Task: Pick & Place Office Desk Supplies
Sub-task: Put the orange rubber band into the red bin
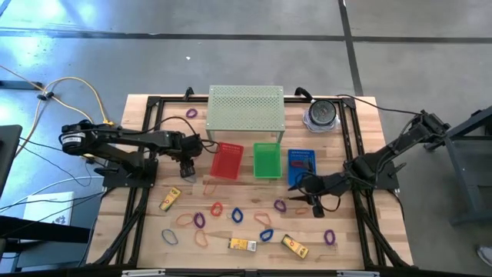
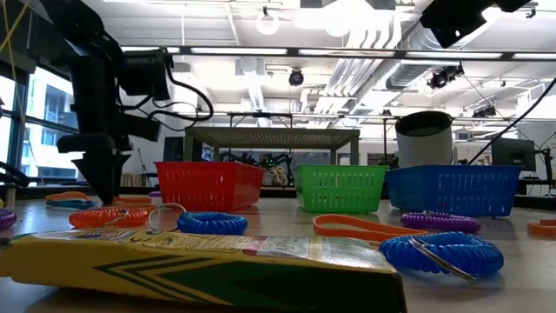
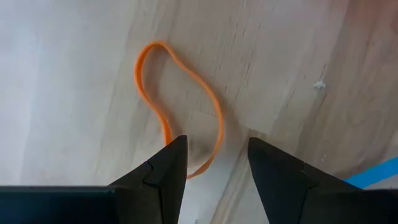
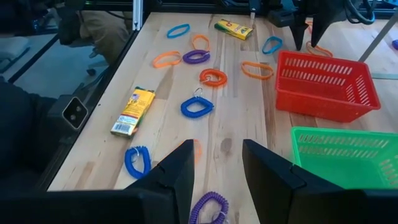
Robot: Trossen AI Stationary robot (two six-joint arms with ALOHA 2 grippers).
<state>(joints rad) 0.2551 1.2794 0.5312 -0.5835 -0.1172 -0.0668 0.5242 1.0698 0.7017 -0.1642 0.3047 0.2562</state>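
Nearest the low camera lies a yellow box, with blue coiled loops just behind it. Taking the red basket as landmark: the left gripper hovers just to its left, jaws parted directly over an orange band and holding nothing. The right gripper waits well to the basket's right, near the blue basket, jaws also released and empty. Little of the job looks done. Most loops and yellow boxes lie scattered on the table in front of the red basket. Something dark may sit in the blue basket, though I cannot make it out. Basket interiors are hidden in the low view.
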